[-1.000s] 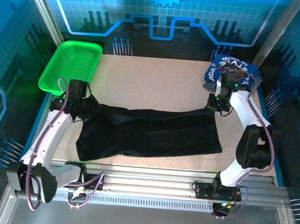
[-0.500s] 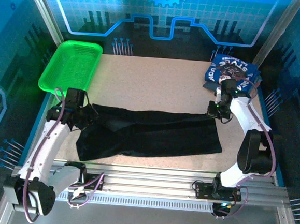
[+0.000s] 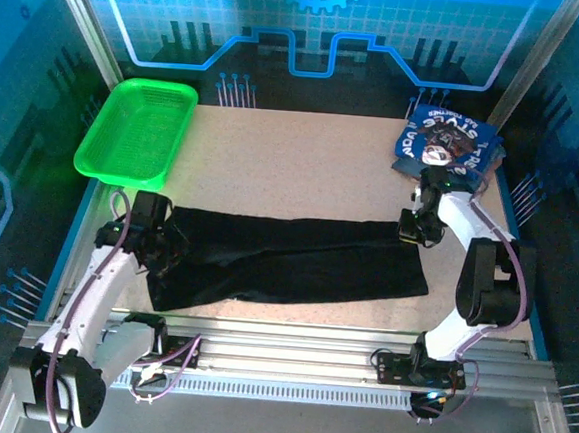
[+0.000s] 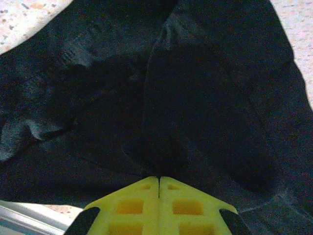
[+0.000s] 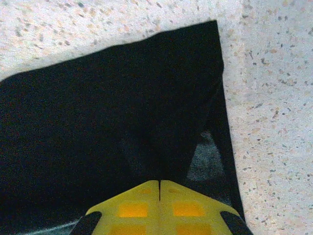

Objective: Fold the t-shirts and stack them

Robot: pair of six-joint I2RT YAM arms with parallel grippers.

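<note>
Robot lab cell, aluminium frame (image 3: pixel 309 353), blue panels (image 3: pixel 314 28)

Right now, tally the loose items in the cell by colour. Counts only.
Black: 1, the black trousers
Blue: 1, the blue t-shirt stack, layers not countable
Green: 1, the green basket
Total: 3
</note>
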